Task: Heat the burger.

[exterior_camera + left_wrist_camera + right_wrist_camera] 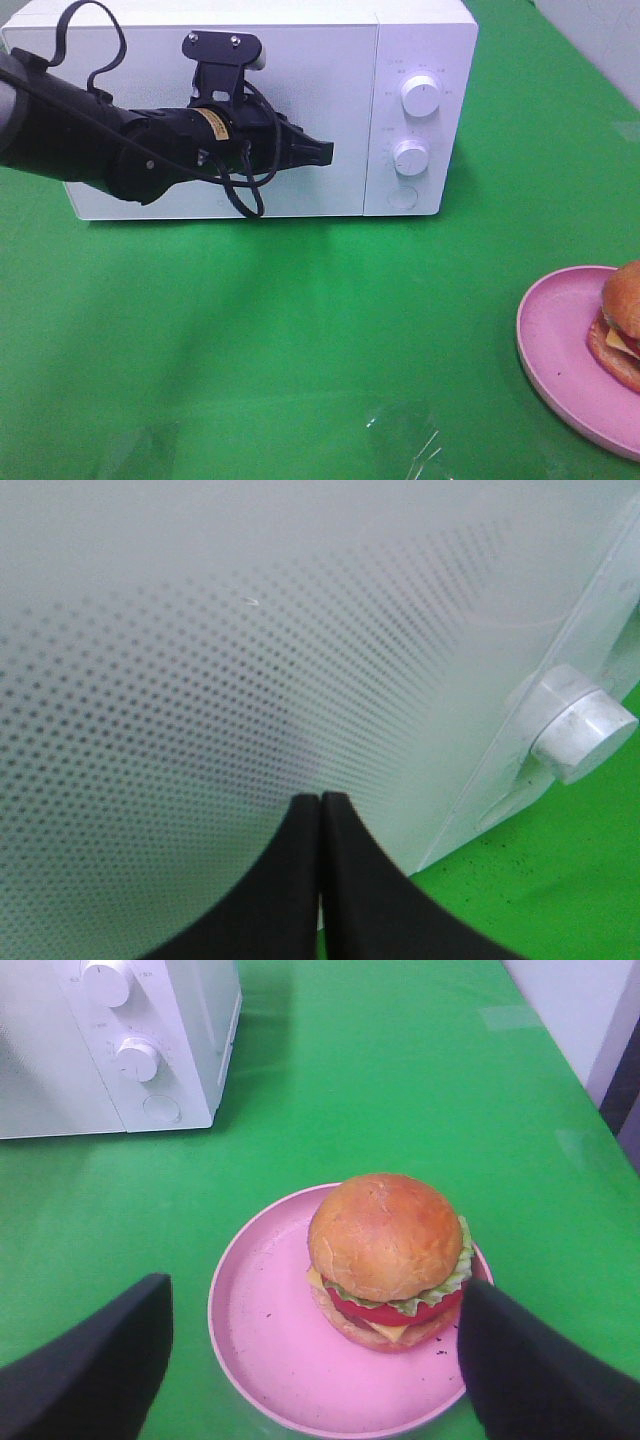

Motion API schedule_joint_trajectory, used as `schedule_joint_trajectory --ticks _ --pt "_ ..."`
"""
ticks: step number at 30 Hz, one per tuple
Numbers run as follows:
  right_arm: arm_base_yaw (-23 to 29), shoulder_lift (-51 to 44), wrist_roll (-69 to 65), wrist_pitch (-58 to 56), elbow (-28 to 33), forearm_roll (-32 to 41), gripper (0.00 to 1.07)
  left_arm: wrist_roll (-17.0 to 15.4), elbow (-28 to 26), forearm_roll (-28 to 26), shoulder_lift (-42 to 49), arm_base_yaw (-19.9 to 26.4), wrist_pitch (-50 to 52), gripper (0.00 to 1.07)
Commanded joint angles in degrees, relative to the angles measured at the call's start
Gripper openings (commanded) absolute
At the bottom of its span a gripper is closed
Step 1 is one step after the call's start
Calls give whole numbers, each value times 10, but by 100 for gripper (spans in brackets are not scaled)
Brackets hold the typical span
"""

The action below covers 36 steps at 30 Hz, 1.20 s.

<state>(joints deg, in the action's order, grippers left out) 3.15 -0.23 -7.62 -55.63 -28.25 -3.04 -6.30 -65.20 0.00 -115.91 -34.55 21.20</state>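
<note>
The burger [392, 1255], a golden-brown bun over lettuce, red filling and cheese, sits upright on a pink plate [270, 1350]. In the exterior high view the burger [622, 325] is cut off by the right edge, on the plate [560, 345]. My right gripper [315, 1360] hovers over the plate, open, one finger on each side of it, touching nothing. My left gripper [322, 153] is shut and empty, its tips [320, 810] right at the closed door of the white microwave [300, 60], near the door's right edge.
The microwave has two round knobs [420, 96] [410, 157] and a round button on its right panel. A green cloth [300, 330] covers the table. A grey wall edge shows at the far right [600, 1020].
</note>
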Motion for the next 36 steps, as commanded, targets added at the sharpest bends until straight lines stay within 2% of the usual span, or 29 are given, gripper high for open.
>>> schedule_joint_trajectory --ticks 1,7,9,10,11,12,13,14,15,16,17,18,19,20,22,24,27,29,31,34,36 --pt "-3 -15 3 6 1 2 75 -1 -30 -51 -1 25 76 0" --pt "-3 -15 3 6 1 2 75 -5 -29 -49 10 10 -1 0" --pt "-3 -15 3 6 1 2 75 -5 -29 -49 22 -2 -70 9" --pt "-3 -15 3 6 1 2 75 -5 -29 -49 22 -2 -70 9" --pt "-3 -15 3 6 1 2 75 -5 -29 -49 33 -11 -114 18" --pt "-3 -15 3 6 1 2 75 -5 -29 -49 33 -11 -114 18" --pt "-3 -15 3 6 1 2 75 -3 -29 -47 45 -19 -154 33" --pt "-3 -15 3 6 1 2 75 -3 -29 -47 57 -29 -195 52" --pt "-3 -15 3 6 1 2 75 -3 -29 -47 57 -29 -195 52" --pt "-3 -15 3 6 1 2 75 -3 -29 -47 61 -33 -212 60" --pt "-3 -15 3 6 1 2 75 -3 -29 -47 61 -33 -212 60" --pt "-3 -15 3 6 1 2 75 -1 -29 -47 73 -45 -250 75" --pt "-3 -15 3 6 1 2 75 -1 -29 -47 73 -45 -250 75" --pt "-3 -15 3 6 1 2 75 2 -29 -44 85 -57 -284 84" --pt "-3 -15 3 6 1 2 75 3 -29 -44 92 -64 -299 86" --pt "-3 -15 3 6 1 2 75 2 -29 -45 115 -86 -374 86" --pt "-3 -15 3 6 1 2 75 2 -29 -45 119 -89 -390 86" --pt "-3 -15 3 6 1 2 75 1 -29 -45 128 -96 -427 86" --pt "-3 -15 3 6 1 2 75 -3 -29 -52 147 -100 -506 86" --pt "-3 -15 3 6 1 2 75 -3 -29 -61 156 -100 -537 86" --pt "-3 -15 3 6 1 2 75 -3 -30 -61 167 -100 -595 86"
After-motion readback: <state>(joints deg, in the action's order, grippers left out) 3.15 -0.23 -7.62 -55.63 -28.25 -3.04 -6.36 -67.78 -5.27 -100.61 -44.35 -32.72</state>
